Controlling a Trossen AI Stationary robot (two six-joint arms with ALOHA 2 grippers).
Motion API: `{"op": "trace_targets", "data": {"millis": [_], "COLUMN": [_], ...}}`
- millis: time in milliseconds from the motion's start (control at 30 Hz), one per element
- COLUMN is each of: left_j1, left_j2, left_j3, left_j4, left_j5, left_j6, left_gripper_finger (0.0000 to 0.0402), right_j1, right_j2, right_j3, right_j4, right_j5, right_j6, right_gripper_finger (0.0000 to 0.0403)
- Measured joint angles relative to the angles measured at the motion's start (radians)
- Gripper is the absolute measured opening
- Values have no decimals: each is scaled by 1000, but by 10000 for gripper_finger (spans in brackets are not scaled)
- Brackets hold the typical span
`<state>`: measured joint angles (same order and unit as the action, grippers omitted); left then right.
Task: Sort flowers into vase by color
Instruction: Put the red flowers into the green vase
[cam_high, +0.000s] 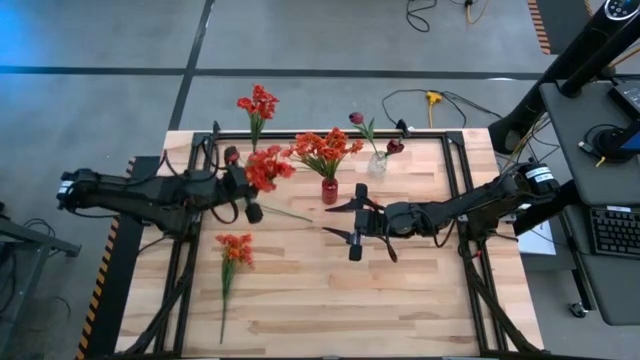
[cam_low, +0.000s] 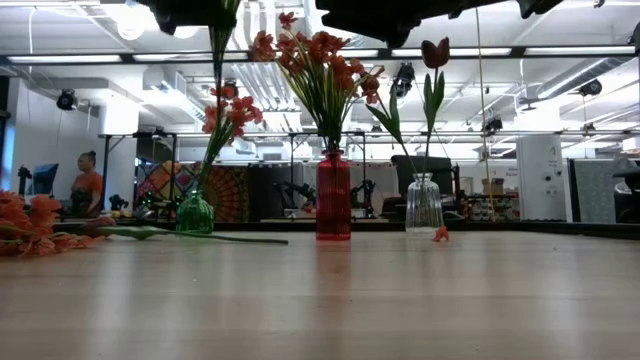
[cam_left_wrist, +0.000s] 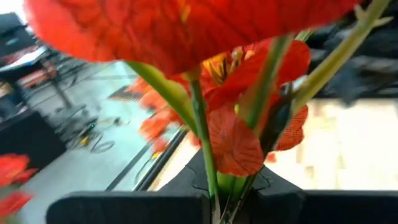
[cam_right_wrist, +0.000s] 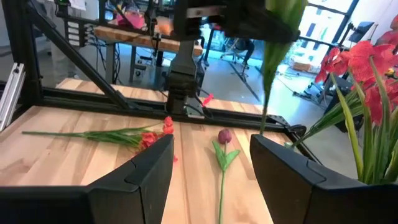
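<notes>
Two pincers work above the tabletop (cam_high: 400, 290) — the left pincer (cam_high: 247, 190) clamped on a red flower stem (cam_high: 266, 168), the right pincer (cam_high: 355, 220) spread apart, holding nothing. One orange stem (cam_high: 233, 255) lies near the front; beyond stand a red vase (cam_high: 329, 190) of orange blooms, a clear vase (cam_high: 377, 164) and a green vase (cam_low: 195, 213).

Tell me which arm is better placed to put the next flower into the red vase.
Left. The left gripper is shut on an orange-red flower, close to the red vase. The right gripper is open and empty.
</notes>
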<state>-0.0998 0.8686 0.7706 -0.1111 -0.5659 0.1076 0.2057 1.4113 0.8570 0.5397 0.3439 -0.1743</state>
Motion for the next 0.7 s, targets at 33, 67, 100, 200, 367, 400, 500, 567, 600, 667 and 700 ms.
{"op": "trace_targets", "data": {"millis": [33,67,100,200,367,400,500,567,600,667,700], "left_j1": [18,36,53,103,184,204,270,313,332,362,375], "left_j2": [-2,-5,-6,-7,-17,-21,-38,-57,-69,-92,-101], "left_j3": [0,0,0,-1,-1,-1,-1,-1,-1,-1,-2], "left_j4": [-15,-27,-39,-59,-63,-58,-46,-44,-47,-50,-51], "left_j5": [0,0,0,2,41,68,139,143,143,147,149], "left_j6": [-2,-4,-5,-3,-2,-2,-6,-12,-12,-12,-12], "left_gripper_finger": [3,3,3,3,3,3,3,3,3,3,3], "right_j1": [-2,-7,-11,-26,-41,-41,-43,-43,-43,-43,-43], "right_j2": [0,0,0,0,0,0,0,0,0,0,0], "right_j3": [0,0,0,0,0,0,0,0,0,0,0], "right_j4": [-9,-19,-26,-44,-62,-63,-64,-64,-64,-65,-65], "right_j5": [0,0,-1,0,0,0,-1,-1,-1,-2,-2], "right_j6": [4,11,23,43,57,58,58,58,58,59,60], "right_gripper_finger": [206,206,206,206,206,206,206,206,206,206,206]}}
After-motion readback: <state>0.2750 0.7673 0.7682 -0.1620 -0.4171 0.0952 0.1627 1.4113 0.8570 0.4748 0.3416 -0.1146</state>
